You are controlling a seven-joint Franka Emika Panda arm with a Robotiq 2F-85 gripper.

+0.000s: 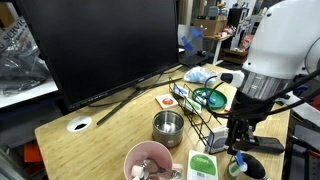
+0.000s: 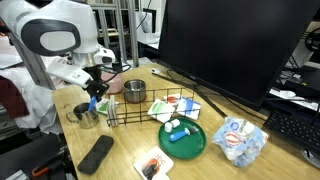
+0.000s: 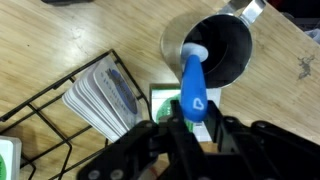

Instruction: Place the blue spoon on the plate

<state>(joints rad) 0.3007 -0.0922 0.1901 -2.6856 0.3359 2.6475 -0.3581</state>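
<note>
My gripper [image 3: 193, 128] is shut on the handle of the blue spoon [image 3: 193, 88], which has a small heart mark. The spoon's pale bowl end points down into the mouth of a dark steel cup [image 3: 222, 48]. In an exterior view the gripper [image 2: 96, 98] holds the spoon [image 2: 97, 105] above the table, left of a wire rack [image 2: 150, 108]. The teal-green plate [image 2: 183, 142] lies beyond the rack's far end with a small white and blue item on it. The plate also shows in an exterior view [image 1: 210, 98], with the gripper [image 1: 238, 138] nearer the camera. The plate is out of the wrist view.
A large dark monitor [image 1: 100, 45] stands at the back. A steel cup [image 1: 167, 127], a pink bowl with pale utensils [image 1: 148, 160] and a green box [image 1: 203, 165] stand on the wooden table. A card stack [image 3: 100, 95] sits in the rack. A black object [image 2: 97, 153] and a crumpled packet [image 2: 240, 140] lie near the plate.
</note>
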